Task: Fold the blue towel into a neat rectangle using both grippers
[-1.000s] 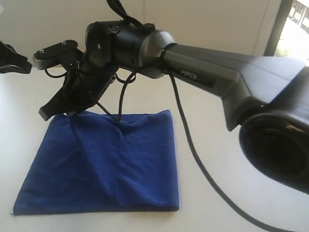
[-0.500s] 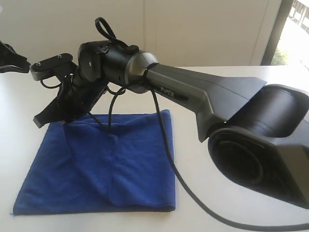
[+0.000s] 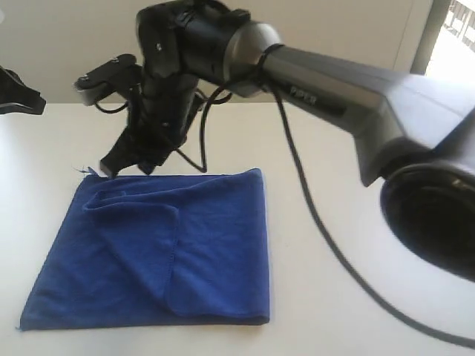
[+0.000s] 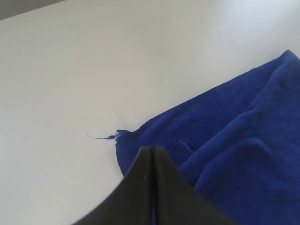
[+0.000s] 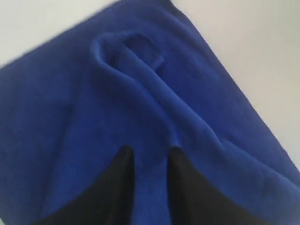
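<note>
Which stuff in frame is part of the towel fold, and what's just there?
Job:
- blue towel
- right gripper, open over the towel
- left gripper, shut, clear of the towel

Just there:
- white table
- black cable
- window

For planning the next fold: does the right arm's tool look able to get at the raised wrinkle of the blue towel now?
Likely yes. The right tool hangs open well above the blue towel, its wrinkle lies ahead, and nothing stands between them.
</note>
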Tool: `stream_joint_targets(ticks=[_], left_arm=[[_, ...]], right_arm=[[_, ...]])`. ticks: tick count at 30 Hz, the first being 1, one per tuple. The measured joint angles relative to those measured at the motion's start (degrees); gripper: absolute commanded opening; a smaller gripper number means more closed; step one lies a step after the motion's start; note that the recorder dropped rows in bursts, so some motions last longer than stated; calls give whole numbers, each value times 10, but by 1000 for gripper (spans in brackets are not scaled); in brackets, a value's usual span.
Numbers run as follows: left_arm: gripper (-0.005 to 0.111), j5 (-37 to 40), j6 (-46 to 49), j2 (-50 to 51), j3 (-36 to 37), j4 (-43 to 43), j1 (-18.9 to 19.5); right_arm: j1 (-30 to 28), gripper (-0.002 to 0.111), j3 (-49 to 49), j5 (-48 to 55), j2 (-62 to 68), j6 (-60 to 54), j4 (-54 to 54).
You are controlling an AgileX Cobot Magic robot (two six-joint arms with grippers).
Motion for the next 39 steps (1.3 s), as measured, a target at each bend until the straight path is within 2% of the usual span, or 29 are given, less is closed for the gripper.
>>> stream_joint_targets(ticks=[1,8,20,28,32,39], left_arm=[[0,3,0,0,0,1,0],[0,8,0,0,0,1,0],[0,9,0,0,0,1,0],[0,9,0,0,0,1,0],[0,10,0,0,0,1,0],[0,10,0,0,0,1,0]], right_arm=[[-8,0,16,8,-8,0,-6],[-77,0,168,-19,-10,-15,9],[-79,0,271,-103,-8,-20,30],[-88,0,331,-112,-35,-15,-23],[-116,0,372,-109,-58,-22,-42],[-204,0,435,-96,-91,-105,-53]])
